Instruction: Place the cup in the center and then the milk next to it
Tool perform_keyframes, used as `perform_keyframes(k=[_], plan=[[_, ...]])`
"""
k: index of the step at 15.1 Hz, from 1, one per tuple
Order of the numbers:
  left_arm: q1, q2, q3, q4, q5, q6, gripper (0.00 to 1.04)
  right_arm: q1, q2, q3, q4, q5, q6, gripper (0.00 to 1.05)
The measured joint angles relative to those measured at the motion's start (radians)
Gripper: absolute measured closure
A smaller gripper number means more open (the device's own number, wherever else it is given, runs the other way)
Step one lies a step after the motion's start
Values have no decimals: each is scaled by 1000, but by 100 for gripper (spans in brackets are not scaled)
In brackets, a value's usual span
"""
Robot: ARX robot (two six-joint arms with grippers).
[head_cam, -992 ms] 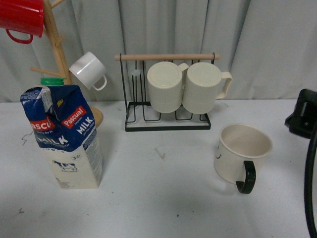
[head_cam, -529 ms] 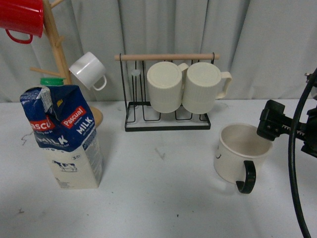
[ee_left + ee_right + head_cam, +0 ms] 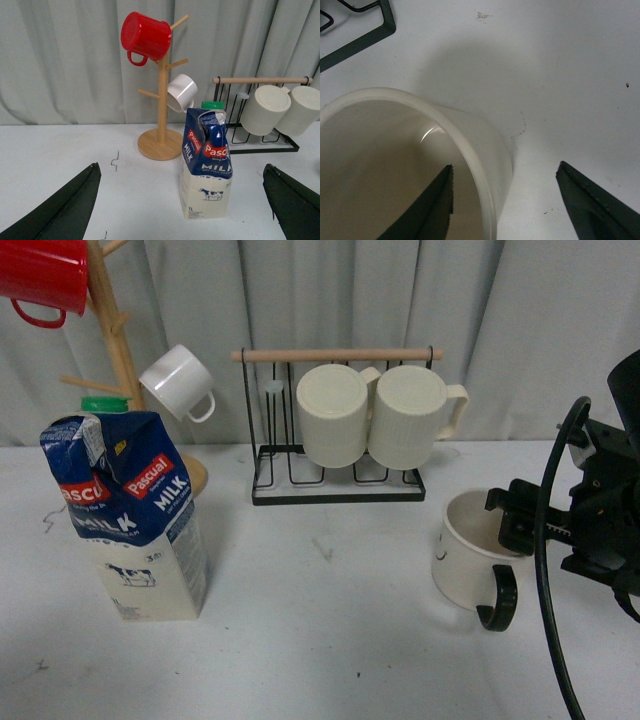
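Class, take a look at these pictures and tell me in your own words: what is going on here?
A two-armed robot is about to pick up the cup. Its right hand is open over the rim, with one finger inside the cup and the other outside the wall, not yet closed. The cup sits on the right side of the table. The milk stands upright at the left, with nothing touching it. The left hand is open too, held back from the carton.
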Motion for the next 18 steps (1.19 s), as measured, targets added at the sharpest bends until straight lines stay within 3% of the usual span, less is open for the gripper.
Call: perform_keyframes(k=[3,5,10,14,18], plan=[[0,0,0,0,0,0,7,8,-6,0,-3,-2,0,71],[0,0,0,0,0,0,7,18,-34,-6,-21,-24,6,100],[0,0,0,0,0,0,7,146,-127,56,-172,-22,43,102],[0,0,0,0,0,0,7,163,42,264,-332,31,49,102],[0,0,0,0,0,0,7,256,81,272,-369,40,63,102]])
